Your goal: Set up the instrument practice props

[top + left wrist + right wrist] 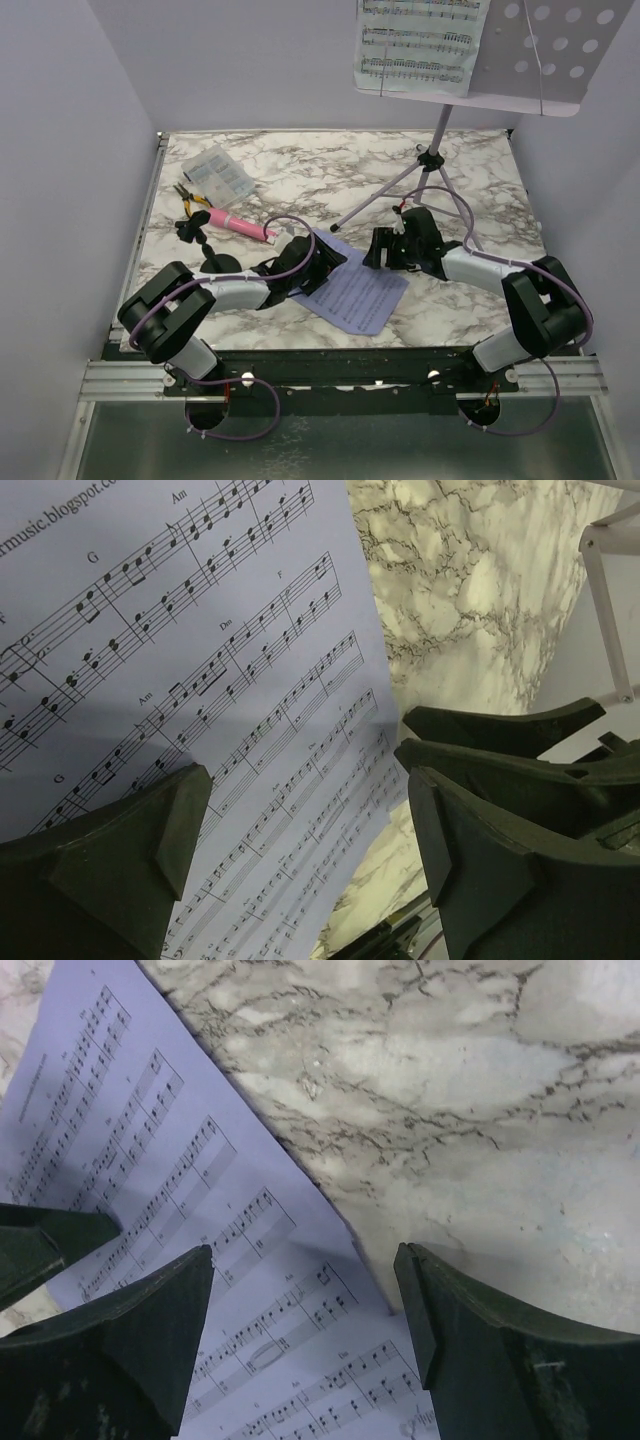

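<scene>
The left end effector (325,262) and right end effector (380,248) hover, jaws spread and empty, over a loose sheet-music page (355,290) lying flat on the marbled desk (300,170). The likely step is lifting it to the lavender music stand (530,60) behind, which calls for pinching an edge. Plain white walls (60,150) enclose the desk.

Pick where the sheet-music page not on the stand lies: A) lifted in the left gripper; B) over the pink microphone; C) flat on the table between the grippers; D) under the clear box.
C: the page lies flat on the table, left gripper and right gripper open over it.
</scene>
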